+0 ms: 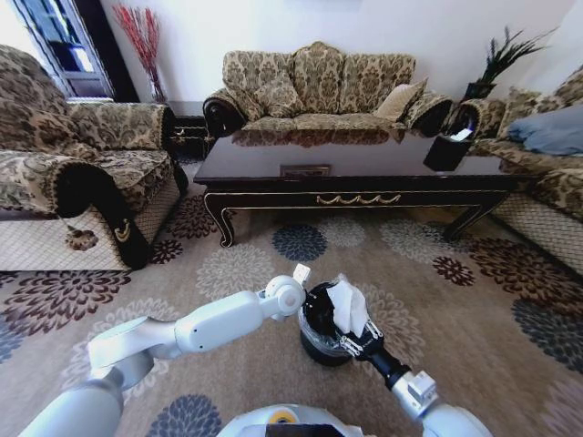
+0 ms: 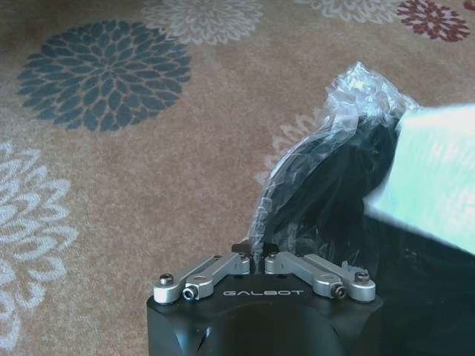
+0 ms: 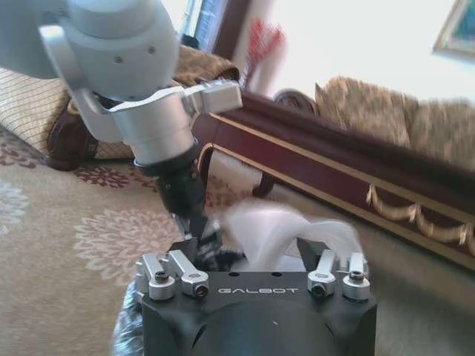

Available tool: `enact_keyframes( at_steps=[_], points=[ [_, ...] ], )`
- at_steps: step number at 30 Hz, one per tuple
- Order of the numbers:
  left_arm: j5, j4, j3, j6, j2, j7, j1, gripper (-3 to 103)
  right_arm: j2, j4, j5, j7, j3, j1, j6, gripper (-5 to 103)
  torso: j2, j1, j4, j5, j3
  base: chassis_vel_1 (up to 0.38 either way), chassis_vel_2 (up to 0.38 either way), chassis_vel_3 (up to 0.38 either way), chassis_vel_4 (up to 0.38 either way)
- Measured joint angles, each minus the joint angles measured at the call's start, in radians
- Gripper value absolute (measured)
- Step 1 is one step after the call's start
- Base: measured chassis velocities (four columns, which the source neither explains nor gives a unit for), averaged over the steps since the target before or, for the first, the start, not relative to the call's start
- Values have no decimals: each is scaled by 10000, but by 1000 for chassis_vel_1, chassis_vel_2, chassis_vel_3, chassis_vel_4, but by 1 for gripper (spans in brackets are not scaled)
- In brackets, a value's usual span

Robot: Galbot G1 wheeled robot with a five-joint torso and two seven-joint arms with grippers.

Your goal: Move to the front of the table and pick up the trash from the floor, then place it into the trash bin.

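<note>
My right gripper (image 1: pixel 349 320) is releasing the crumpled white paper (image 1: pixel 346 303) directly above the trash bin (image 1: pixel 321 339). My left gripper (image 1: pixel 310 305), pinched closed on the liner bag (image 2: pixel 364 93), steadies the rim beside it.

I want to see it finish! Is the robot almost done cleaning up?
Nearly. It is already parked before the table. The right gripper is releasing white paper over the bin, while the left gripper pinches the bin's liner. The paper still has to drop in. I see no other scraps on the carpet.
</note>
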Motion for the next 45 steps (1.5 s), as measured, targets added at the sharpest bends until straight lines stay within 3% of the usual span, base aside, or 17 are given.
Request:
enact_keyframes(
  at_steps=[2,7,18,25,35,38,45],
  points=[
    [-13,-33,0,0,0,-2,-12,3,-37,8,-392,-123,85,-61,181,88,0,0,0,0,0,0,0,0,0],
    [-16,49,-88,0,26,-2,-15,3,-84,284,-481,-570,116,-365,182,99,0,0,-1,-1,0,0,0,0,0],
    [-4,97,-265,0,125,8,78,3,-16,496,-319,-720,-71,-501,182,100,0,0,-1,-1,0,0,0,0,0],
    [-35,-69,-420,0,575,57,75,3,-41,406,238,-524,75,-395,85,100,0,0,-1,-1,0,0,0,0,0],
    [60,-707,-1700,0,1661,250,688,3,-36,-273,1312,-248,156,273,-116,100,0,0,0,-2,0,0,0,0,0],
    [188,-954,-2242,0,2171,428,1109,3,-159,-1111,1678,-218,146,743,-144,100,0,0,-1,-1,0,0,0,0,0],
    [759,-1098,-3109,1,2622,798,2001,3,-192,-2435,2083,-204,-84,1330,-131,100,0,0,0,-1,0,0,0,0,0]
  ],
)
